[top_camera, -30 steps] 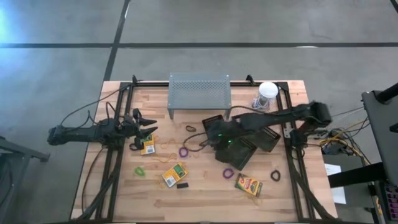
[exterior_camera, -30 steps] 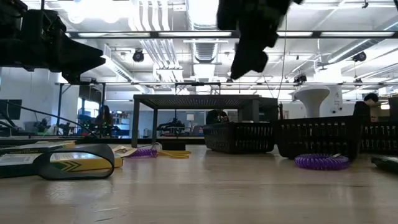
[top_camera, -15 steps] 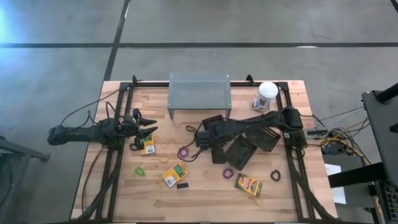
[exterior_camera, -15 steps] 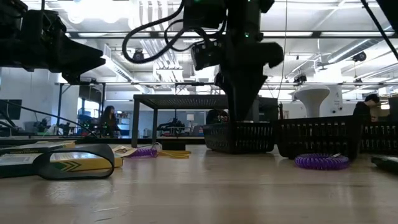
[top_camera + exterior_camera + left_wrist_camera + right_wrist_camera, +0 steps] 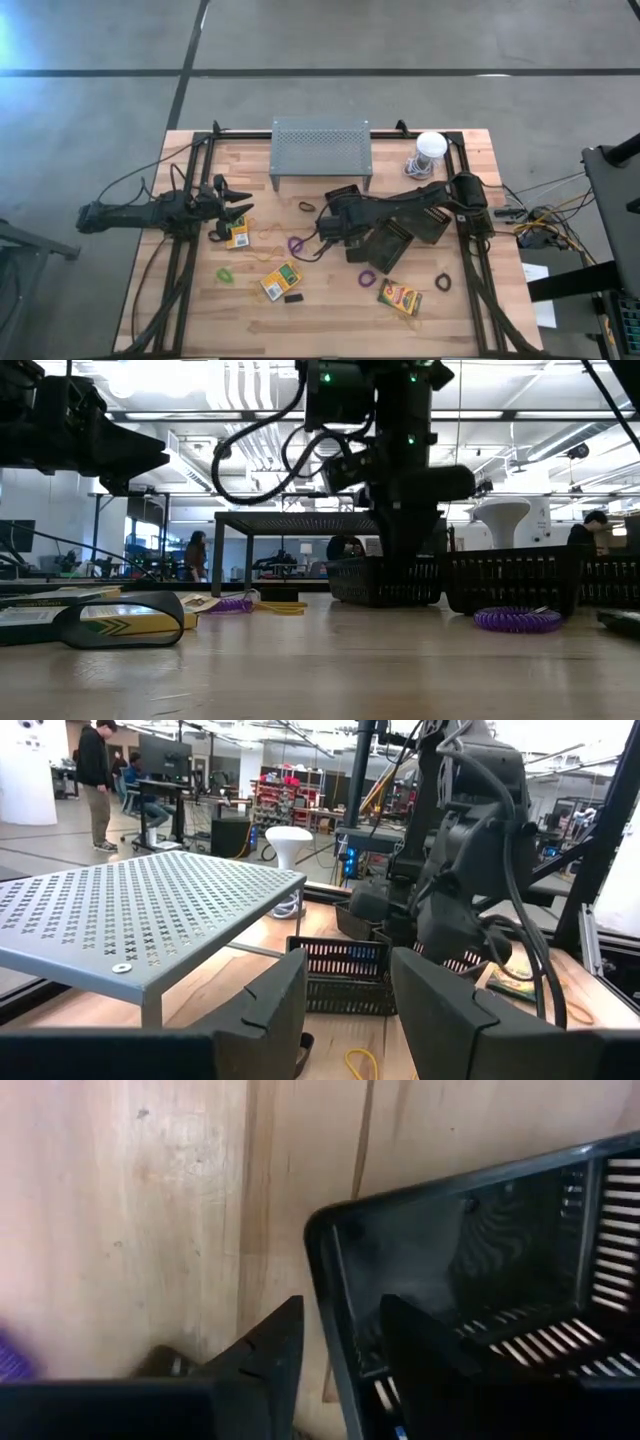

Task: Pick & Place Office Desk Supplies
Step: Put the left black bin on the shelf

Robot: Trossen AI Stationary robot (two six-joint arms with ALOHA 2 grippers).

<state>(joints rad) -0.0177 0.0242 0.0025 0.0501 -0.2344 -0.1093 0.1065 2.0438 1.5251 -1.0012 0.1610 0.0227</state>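
Low view first: nearest the lens a black rubber-band loop (image 5: 120,618) stands on the counter (image 5: 330,670) at lower left, a yellow-orange crayon box (image 5: 110,622) showing through it, and a purple coiled band (image 5: 517,620) lies at lower right. Behind them sit the black lattice baskets (image 5: 385,580), with the right gripper (image 5: 408,550) coming down from the top of the frame onto the leftmost one. From the right wrist view its fingers (image 5: 262,1355) straddle the wall of that basket (image 5: 330,1270), one outside over the bare wood, the other inside, set narrow around the wall; whether they actually pinch it I cannot tell. High view shows the same spot at the centre of the frame: the right gripper (image 5: 335,228) at the left edge of the basket cluster (image 5: 385,243), a purple loop (image 5: 296,244) just beside it to the left. Lower down lie a crayon box (image 5: 281,280) with a tiny black block (image 5: 293,297) beside it, a green loop (image 5: 225,273), another purple loop (image 5: 367,278), a crayon box (image 5: 400,297) and a black loop (image 5: 443,282). At middle left the left gripper (image 5: 238,199) hangs above the counter with its fingers spread apart and nothing between them, a crayon box (image 5: 237,233) just below it. Farther back stand the grey perforated shelf (image 5: 320,147) and the white round object (image 5: 430,150). Beyond the counter, in the left wrist view, a person (image 5: 97,780) stands in the room at upper left.
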